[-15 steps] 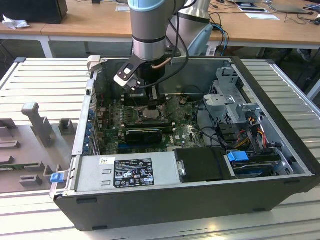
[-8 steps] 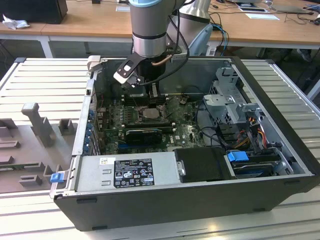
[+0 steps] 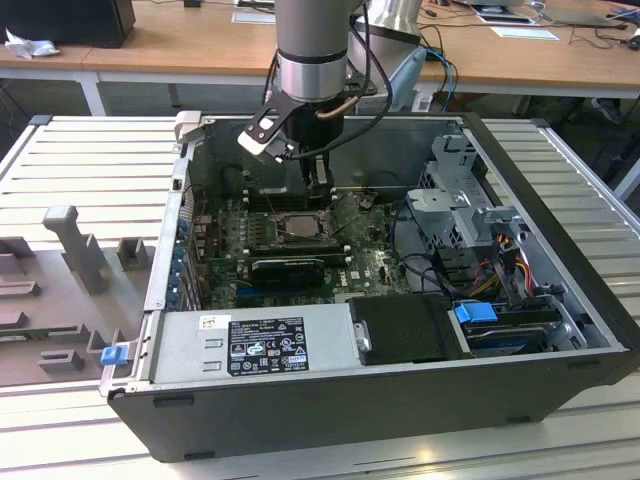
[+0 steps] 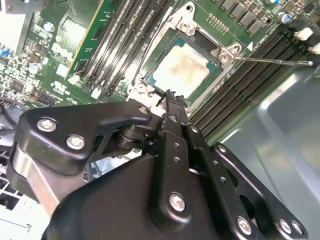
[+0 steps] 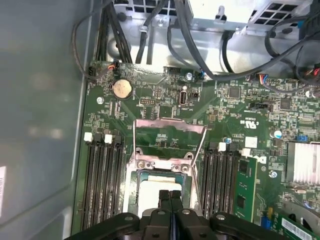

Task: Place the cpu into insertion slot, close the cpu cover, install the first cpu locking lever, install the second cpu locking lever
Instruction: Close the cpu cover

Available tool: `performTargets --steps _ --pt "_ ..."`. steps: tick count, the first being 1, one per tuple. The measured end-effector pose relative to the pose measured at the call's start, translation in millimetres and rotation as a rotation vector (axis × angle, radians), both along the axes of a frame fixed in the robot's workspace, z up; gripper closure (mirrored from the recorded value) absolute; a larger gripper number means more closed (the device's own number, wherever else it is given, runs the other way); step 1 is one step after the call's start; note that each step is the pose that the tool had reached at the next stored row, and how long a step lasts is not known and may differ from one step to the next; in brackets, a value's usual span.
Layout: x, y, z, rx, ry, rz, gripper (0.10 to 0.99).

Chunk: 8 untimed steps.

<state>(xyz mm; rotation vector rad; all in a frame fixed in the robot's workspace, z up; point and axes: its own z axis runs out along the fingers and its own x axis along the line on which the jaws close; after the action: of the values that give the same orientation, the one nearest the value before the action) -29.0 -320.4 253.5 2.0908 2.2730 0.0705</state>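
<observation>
Fingers [image 5: 164, 200] of the gripper [image 5: 170, 196] are pressed together and empty, poised close above the cpu [image 4: 182, 70], which is seated in the insertion slot [image 4: 202, 44] inside the open computer case [image 3: 400, 400]. The cpu cover [image 5: 172, 124] lies flipped open. A downward bump could skew the chip and likely bend contacts.

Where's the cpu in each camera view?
Exterior view: the cpu sits in the board's central socket, under the gripper.
Second wrist view: pale square just beyond the gripper tip.
First wrist view: pale patch beside the gripper tip.
Shared landmark: the gripper.
</observation>
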Motion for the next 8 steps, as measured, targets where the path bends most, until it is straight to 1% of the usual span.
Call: performTargets --steps 1,2,3,4,5,6,8 --pt "1.4 0.0 0.1 0.0 0.0011 -0.001 0.98" --pt "6.3 0.0 0.2 0.001 0.003 -0.001 0.98" --pt "9.1 0.0 0.2 0.001 0.0041 -0.001 0.98" --pt "10.4 0.0 0.4 0.001 0.0047 -0.001 0.98" --pt "10.6 0.0 2.5 0.001 0.005 -0.001 0.98" --pt "10.7 0.0 9.0 0.001 0.0051 -0.001 0.98" --pt "14.2 0.0 10.1 0.001 0.0053 -0.001 0.98"
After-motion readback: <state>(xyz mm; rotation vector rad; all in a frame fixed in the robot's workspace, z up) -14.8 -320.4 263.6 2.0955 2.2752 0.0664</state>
